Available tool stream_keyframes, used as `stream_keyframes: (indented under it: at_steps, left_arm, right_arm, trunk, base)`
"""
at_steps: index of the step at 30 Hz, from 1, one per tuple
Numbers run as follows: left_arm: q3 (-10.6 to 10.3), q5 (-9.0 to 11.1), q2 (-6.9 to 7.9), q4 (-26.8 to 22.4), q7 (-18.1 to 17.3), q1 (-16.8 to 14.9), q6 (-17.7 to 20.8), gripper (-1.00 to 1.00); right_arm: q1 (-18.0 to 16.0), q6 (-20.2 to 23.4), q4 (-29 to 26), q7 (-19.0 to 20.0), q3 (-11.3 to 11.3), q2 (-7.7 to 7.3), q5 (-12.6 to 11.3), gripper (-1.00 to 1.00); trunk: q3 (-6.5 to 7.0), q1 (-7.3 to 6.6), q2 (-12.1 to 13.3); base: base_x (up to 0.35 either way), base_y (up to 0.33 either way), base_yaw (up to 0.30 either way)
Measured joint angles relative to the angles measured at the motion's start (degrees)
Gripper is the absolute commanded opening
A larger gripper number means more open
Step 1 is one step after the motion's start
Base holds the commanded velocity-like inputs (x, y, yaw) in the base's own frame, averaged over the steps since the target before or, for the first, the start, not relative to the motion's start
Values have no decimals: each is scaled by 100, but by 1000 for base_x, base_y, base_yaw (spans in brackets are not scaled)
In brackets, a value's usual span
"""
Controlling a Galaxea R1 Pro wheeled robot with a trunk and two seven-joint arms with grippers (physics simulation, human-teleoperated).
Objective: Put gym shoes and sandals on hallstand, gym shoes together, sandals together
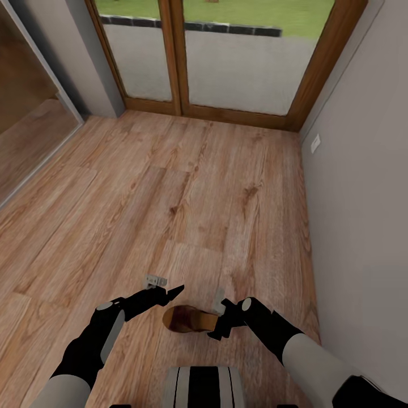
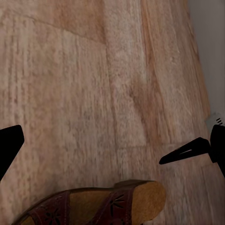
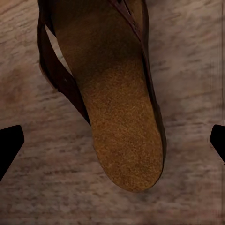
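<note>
One sandal [image 1: 187, 320] lies at six o'clock; right gripper [image 1: 218, 324] spread wide, empty, apparently above its heel, so closing off-centre could flick it away.

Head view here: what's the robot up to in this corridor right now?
Both arms reach down over one brown sandal lying on the wood-plank floor just ahead of the robot. The right pincer hangs at the sandal's heel end, open, with the tan footbed between its fingertips in the right wrist view. The left pincer hovers beside it, open and empty. Nothing is gripped yet. Glass doors close off the far end.
</note>
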Motion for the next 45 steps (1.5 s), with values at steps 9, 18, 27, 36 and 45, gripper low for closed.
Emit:
stream_keyframes:
  at_steps: [9,18,27,36,45]
  left_arm:
    - [2,0,0,0,0,-3,0,100]
    - [1,0,0,-1,0,-2,0,100]
    - [1,0,0,-3,0,0,0,100]
    - [2,-1,0,1,0,-1,0,100]
    - [2,0,6,1,0,-2,0,100]
  right_arm:
    - [1,5,0,-18,23,0,3,100]
    - [1,39,0,-31,51,16,8,100]
    - [-2,54,0,-39,53,18,8,100]
    - [-1,61,5,-924,52,29,-1,100]
    - [-1,62,11,-1296,52,43,-3,100]
  trunk:
    - [0,1,0]
    - [0,1,0]
    - [0,1,0]
    - [0,1,0]
    - [0,1,0]
  base:
    - [9,-2,0]
    - [0,0,0]
    - [0,0,0]
    - [0,0,0]
    - [0,0,0]
